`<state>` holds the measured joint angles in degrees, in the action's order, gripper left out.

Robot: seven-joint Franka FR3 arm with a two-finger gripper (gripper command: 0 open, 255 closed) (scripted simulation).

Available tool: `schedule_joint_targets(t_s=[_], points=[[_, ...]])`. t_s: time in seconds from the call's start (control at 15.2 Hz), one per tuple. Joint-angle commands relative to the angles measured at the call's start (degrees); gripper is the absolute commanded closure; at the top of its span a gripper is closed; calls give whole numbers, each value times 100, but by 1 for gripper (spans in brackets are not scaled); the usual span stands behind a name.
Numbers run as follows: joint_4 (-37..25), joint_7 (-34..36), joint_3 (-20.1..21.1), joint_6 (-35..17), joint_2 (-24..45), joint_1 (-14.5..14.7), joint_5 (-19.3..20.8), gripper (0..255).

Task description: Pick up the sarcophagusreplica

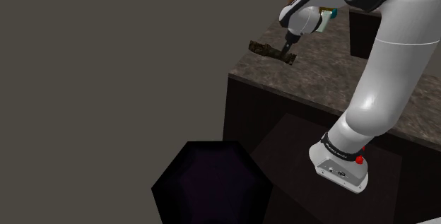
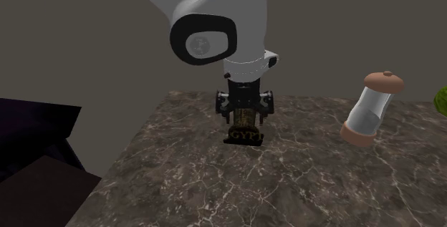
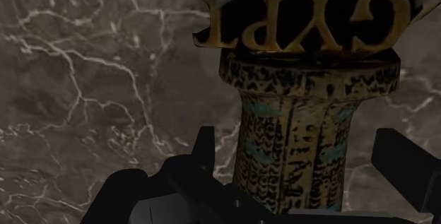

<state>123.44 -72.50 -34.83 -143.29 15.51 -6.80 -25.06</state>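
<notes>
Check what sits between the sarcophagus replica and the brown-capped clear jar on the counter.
Nothing. In the second exterior view, only bare veined stone countertop runs between the sarcophagus replica and the jar.

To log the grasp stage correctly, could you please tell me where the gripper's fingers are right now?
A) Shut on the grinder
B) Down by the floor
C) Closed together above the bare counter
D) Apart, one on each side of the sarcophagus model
D: in the wrist view the gripper has its fingers apart on either side of the sarcophagus model, with the counter showing in the gaps.
</notes>
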Motion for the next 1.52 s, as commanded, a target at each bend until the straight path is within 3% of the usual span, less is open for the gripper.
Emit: schedule_joint_targets(t_s=[0.0, 0.13, 0.2, 0.79, 1.45], points=[[15, -118, 70, -106, 122, -56, -153, 0], [19, -151, 93, -136, 157, -73, -196, 0], [22, -154, 93, -138, 156, -75, -197, 255], [18, -151, 93, -136, 157, -73, -196, 255], [-115, 397, -221, 417, -425, 168, 523, 255]])
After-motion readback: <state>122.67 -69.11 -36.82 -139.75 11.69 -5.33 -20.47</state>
